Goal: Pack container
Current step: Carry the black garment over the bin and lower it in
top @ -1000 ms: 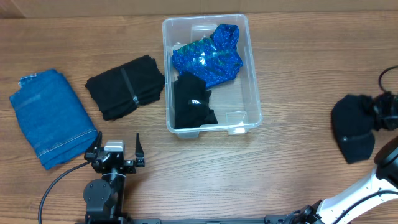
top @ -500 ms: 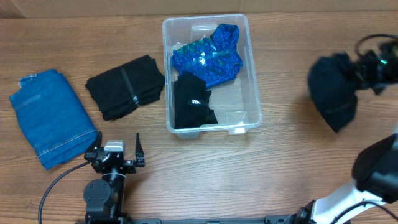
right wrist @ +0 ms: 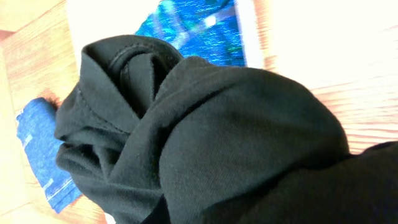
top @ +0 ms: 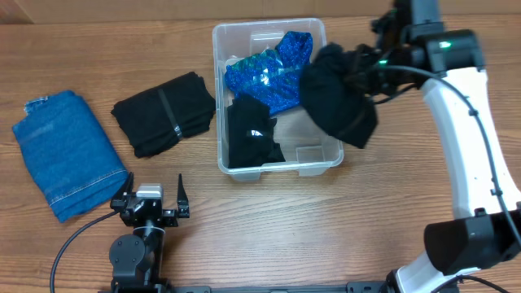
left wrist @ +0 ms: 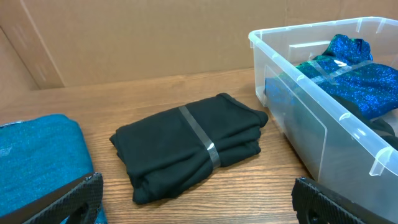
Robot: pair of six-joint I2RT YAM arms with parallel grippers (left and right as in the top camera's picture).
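The right arm reaches in over the table and its right gripper (top: 364, 68) holds a dark bundle (top: 338, 104) up in the air. The cloth hangs over the right-hand rim of the container (top: 217, 98), partly above the inside and partly above the wood beside it. The fingers themselves are buried in the fabric and out of sight, but the bundle dangles from them, so they are clamped on it. The right wrist view is about half black cloth (right wrist: 217, 137), creased and bunched, with a hemmed edge showing at the top left.

The clear container sits in the middle of the table, toward the far edge. Inside, a sparkly blue garment (top: 273, 75) fills the far half. A black garment (top: 252, 134) lies in the near left corner. The near right corner shows bare plastic.

The left gripper (top: 155, 187) rests low at the near edge, fingers spread wide and holding nothing. From its wrist camera the container's near wall (left wrist: 323, 134) stands off to the right. Straight ahead of it lies a folded black garment (top: 165, 112) with a grey strip across it, just left of the container and not touching it. Further left sits a folded piece of blue denim (top: 69, 155), apart from the black one.
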